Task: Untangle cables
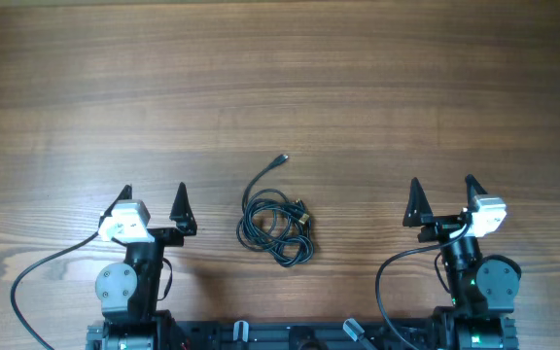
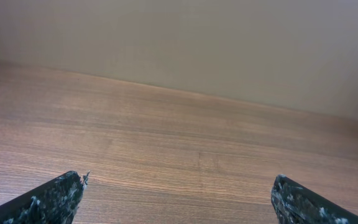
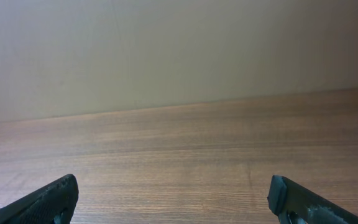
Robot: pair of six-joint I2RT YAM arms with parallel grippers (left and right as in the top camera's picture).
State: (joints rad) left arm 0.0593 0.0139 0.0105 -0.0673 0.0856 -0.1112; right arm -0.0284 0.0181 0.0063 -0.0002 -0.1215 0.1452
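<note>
Left hand (image 1: 154,191) and right hand (image 1: 442,182): fingers spread wide, both near the bench's (image 1: 280,78) front edge. Cables (image 1: 276,222): a loose coiled bundle between the hands, well apart from each, one strand trailing forward. Open wood runs ahead of both hands to the far edge.

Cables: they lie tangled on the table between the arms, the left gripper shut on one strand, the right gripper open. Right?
Not quite. The left gripper is open too and apart from the cables, as the overhead view shows. The rest stands: the cables lie tangled between the arms and the right gripper is open.
</note>
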